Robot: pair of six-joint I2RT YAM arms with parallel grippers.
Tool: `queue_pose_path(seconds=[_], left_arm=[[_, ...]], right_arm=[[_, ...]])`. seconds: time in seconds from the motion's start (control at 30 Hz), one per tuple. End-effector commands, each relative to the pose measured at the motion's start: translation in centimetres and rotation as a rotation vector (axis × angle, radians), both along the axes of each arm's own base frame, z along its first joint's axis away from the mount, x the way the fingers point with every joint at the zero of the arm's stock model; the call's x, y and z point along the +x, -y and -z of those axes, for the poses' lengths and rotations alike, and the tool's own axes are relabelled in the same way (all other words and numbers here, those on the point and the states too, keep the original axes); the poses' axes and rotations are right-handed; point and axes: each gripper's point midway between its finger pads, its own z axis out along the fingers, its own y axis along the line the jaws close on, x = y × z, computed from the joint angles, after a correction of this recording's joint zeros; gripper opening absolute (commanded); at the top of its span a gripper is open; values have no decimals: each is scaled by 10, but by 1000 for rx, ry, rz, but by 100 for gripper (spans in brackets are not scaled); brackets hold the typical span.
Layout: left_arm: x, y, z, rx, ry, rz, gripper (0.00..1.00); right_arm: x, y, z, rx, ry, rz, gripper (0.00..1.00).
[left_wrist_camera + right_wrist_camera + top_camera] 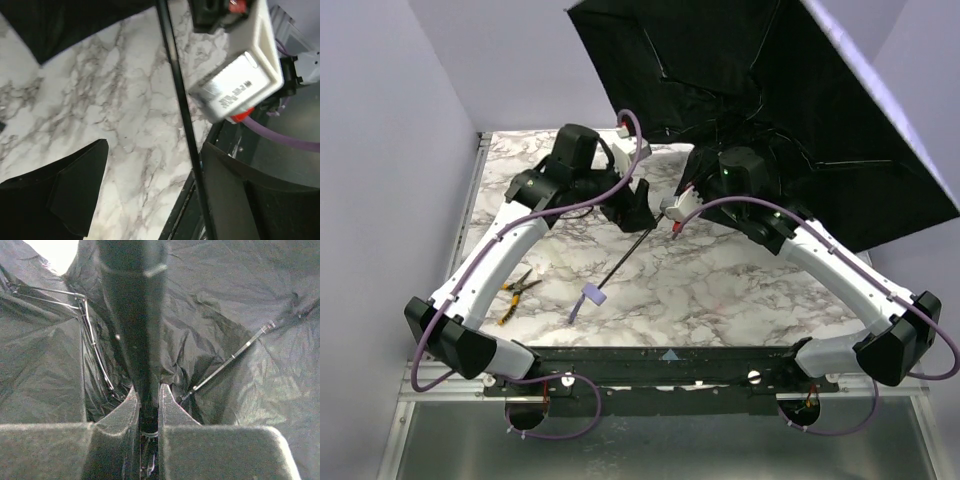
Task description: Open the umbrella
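At the right wrist only, right claw (148, 401) visibly pinches the umbrella (235, 305).

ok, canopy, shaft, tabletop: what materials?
Canopy: thin black fabric, likely nylon or polyester; it creases with a faint sheen. Shaft: thin, straight, matte black, probably metal. Tabletop: white with grey veins, marble or a marble-print laminate; cannot tell.

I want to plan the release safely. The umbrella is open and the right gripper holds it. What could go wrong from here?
1. Only the right gripper clamps the umbrella. The left gripper is open around the shaft, so the wide canopy may twist or slip.
2. The canopy seems to reach past the table edge; once released, it may tip over.
3. The handle could swing and strike the pliers.
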Motion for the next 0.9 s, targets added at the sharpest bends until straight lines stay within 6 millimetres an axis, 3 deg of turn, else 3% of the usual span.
queue_pose_path(seconds=[0.0, 0.13, 0.2, 0.23, 0.33, 0.37, 0.47, 0.57, 0.67, 0.7, 0.8, 0.87], left_arm=[[-45, 9, 11, -45, -122, 82, 75], [-65, 13, 24, -101, -222, 124, 71], [-73, 15, 33, -110, -262, 128, 64], [-76, 14, 41, -103, -281, 127, 57], [-85, 16, 43, -129, -304, 160, 10], [-85, 18, 37, -152, -287, 173, 0], [-81, 24, 13, -238, -235, 182, 0], [-71, 28, -3, -294, -235, 163, 0], [-60, 29, -15, -365, -249, 139, 0], [-58, 28, -17, -380, -249, 127, 0], [-55, 30, -22, -399, -249, 127, 0], [-56, 30, -20, -394, -257, 139, 0]], right_arm=[[-1, 11, -22, 1, 83, 56, 0], [-2, 10, -22, 6, 88, 58, 0], [-4, 9, -22, 25, 79, 58, 0], [-4, 9, -22, 36, 76, 57, 0], [-6, 7, -20, 124, 37, 65, 0], [-7, 6, -18, 167, 8, 68, 3], [-11, 1, -11, 308, -80, 78, 23], [-21, -3, 0, 442, -173, 82, 59], [-43, -3, 11, 549, -291, 70, 78], [-51, -5, 14, 581, -328, 52, 99], [-74, -2, 33, 522, -371, -21, 100], [-73, 4, 39, 483, -271, -44, 100]])
